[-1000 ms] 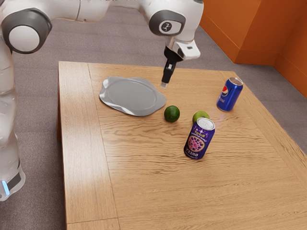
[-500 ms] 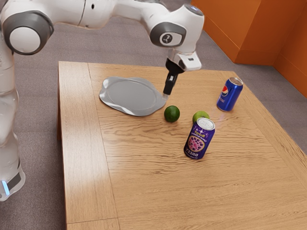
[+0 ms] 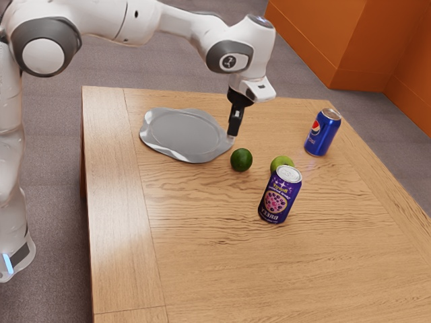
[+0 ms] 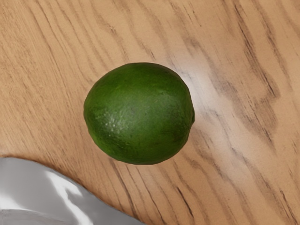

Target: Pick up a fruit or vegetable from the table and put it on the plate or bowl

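The claw (image 3: 232,134) is lower now, by the plate (image 3: 168,134) near the tabletop's (image 3: 202,235) far edge, close over the dark lime (image 3: 241,159). It can grab next; wide or narrow, I cannot tell

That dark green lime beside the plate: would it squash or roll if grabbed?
The lime looks round on the flat table, so a nudge would probably roll it. Its dimpled skin looks firm, so it likely keeps its shape and shouldn't slip much.
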Robot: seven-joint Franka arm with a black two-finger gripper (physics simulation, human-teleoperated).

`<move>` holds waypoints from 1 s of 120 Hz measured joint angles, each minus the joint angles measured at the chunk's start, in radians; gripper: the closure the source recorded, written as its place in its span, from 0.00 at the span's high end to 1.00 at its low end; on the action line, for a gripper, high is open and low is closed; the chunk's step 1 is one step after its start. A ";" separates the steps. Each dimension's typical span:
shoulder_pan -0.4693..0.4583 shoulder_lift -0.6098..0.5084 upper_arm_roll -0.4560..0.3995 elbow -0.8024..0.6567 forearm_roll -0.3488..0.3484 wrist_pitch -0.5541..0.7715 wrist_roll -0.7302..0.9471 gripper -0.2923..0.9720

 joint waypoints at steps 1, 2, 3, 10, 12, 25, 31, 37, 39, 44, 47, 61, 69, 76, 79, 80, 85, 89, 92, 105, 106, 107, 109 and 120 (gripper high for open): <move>0.002 0.002 0.001 0.000 0.000 0.003 0.000 0.77; 0.003 0.003 0.001 0.000 0.000 0.005 0.000 0.77; 0.005 0.005 0.001 0.001 -0.001 0.007 0.000 0.77; 0.013 0.018 0.002 0.001 -0.003 0.025 0.000 0.77; 0.015 0.021 0.002 0.001 -0.003 0.030 0.000 0.77; 0.007 0.036 0.000 0.000 -0.012 0.056 0.000 0.77; 0.003 0.037 0.000 0.000 -0.025 0.062 0.002 0.77; 0.002 0.038 0.000 0.000 -0.041 0.064 0.004 0.77; 0.002 0.040 -0.001 0.000 -0.045 0.064 0.004 0.77; 0.003 0.045 0.000 0.000 -0.057 0.065 0.006 0.77; 0.004 0.050 0.000 0.000 -0.063 0.066 0.007 0.77; 0.002 0.077 -0.001 0.000 -0.090 0.071 0.012 0.77; 0.000 0.091 -0.001 0.000 -0.108 0.075 0.017 0.77; -0.001 0.096 -0.001 0.000 -0.118 0.077 0.021 0.77; -0.001 0.098 -0.001 0.000 -0.121 0.078 0.023 0.77; -0.001 0.099 -0.001 0.000 -0.121 0.078 0.023 0.77; 0.001 0.101 0.000 0.001 -0.124 0.079 0.026 0.77; 0.003 0.105 0.002 0.001 -0.125 0.080 0.028 0.77; 0.005 0.107 0.002 0.001 -0.126 0.081 0.029 0.77; 0.009 0.119 0.003 0.002 -0.125 0.087 0.034 0.77; 0.009 0.120 0.003 0.002 -0.125 0.088 0.035 0.77; 0.008 0.121 0.003 0.002 -0.125 0.089 0.035 0.77; 0.008 0.123 0.003 0.002 -0.125 0.090 0.036 0.77; 0.005 0.128 0.001 0.002 -0.125 0.096 0.040 0.77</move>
